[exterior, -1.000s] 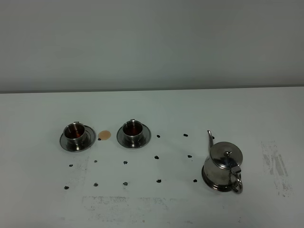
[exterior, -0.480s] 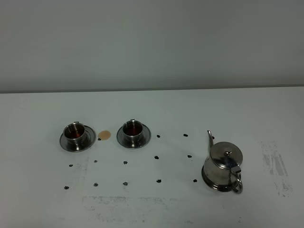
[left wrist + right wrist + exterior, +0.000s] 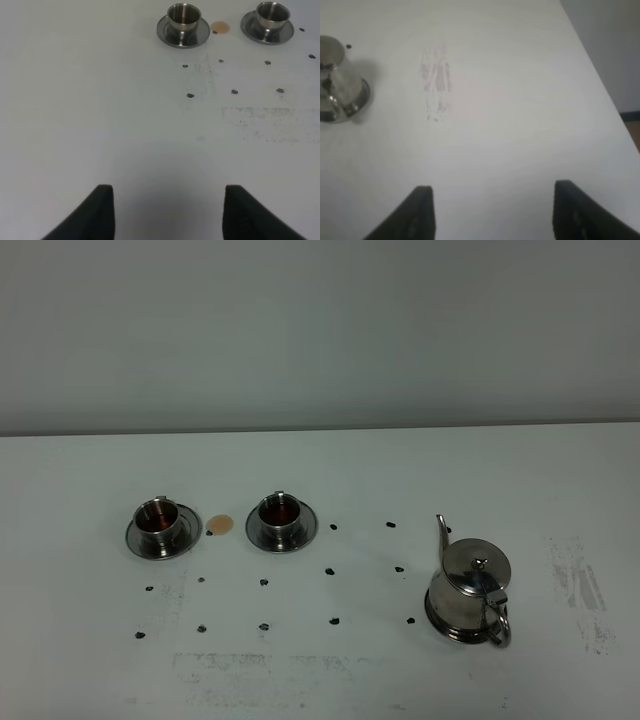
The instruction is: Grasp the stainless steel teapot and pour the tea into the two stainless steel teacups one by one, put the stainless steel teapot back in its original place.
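On the left we see two cups (image 3: 160,519) (image 3: 281,513) on saucers, both holding dark tea, a tan spot (image 3: 220,525) between them. At right the teapot (image 3: 470,590) sits upright on the table. Our left gripper (image 3: 167,210) and right gripper (image 3: 492,212) hang wide apart, empty, over bare table (image 3: 320,670).

White table (image 3: 320,680): 2 saucers (image 3: 163,538), tea spot (image 3: 220,525), black dots (image 3: 333,569).

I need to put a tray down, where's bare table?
Bare table lies left of the left teacup, behind both teacups up to the wall, and between the right teacup and the teapot. Crowded: between the cups, where a tea spill sits.
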Controlling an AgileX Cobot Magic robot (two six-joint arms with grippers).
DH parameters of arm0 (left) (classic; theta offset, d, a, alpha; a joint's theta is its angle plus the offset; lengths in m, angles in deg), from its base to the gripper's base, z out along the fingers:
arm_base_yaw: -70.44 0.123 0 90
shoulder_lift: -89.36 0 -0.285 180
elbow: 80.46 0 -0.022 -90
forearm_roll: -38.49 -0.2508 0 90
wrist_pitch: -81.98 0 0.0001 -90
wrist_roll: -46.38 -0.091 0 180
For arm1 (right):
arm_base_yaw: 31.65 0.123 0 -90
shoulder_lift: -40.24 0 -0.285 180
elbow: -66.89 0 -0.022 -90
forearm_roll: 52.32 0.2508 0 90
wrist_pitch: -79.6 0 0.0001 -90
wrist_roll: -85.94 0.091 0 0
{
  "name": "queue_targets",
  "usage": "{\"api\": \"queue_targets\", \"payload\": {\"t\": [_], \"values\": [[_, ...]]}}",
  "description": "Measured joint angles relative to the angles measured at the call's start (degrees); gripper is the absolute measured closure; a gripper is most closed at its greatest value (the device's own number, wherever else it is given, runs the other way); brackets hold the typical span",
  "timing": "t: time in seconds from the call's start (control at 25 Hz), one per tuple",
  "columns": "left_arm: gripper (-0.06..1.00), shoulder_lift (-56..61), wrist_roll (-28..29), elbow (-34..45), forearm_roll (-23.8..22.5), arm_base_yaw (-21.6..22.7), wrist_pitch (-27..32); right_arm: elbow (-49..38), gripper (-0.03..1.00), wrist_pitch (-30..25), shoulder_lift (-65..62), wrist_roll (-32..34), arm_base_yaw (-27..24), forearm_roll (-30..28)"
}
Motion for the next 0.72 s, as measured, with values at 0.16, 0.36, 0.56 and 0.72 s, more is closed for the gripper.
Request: {"api": "queue_targets", "payload": {"t": [0.16,0.36,0.56,0.72], "values": [[0.41,0.0,0.0,0.0,0.0,0.0,0.0,0.0,0.44,-0.54,0.0,-1.55,0.0,1.35],[0.41,0.0,0.0,0.0,0.0,0.0,0.0,0.0,0.44,-0.81,0.0,-2.24,0.0,1.86],[0.41,0.0,0.0,0.0,0.0,0.0,0.0,-0.14,0.44,1.13,0.0,-2.24,0.0,2.06],[0.41,0.0,0.0,0.0,0.0,0.0,0.0,-1.82,0.44,4.3,0.0,-3.53,0.0,3.65]]}}
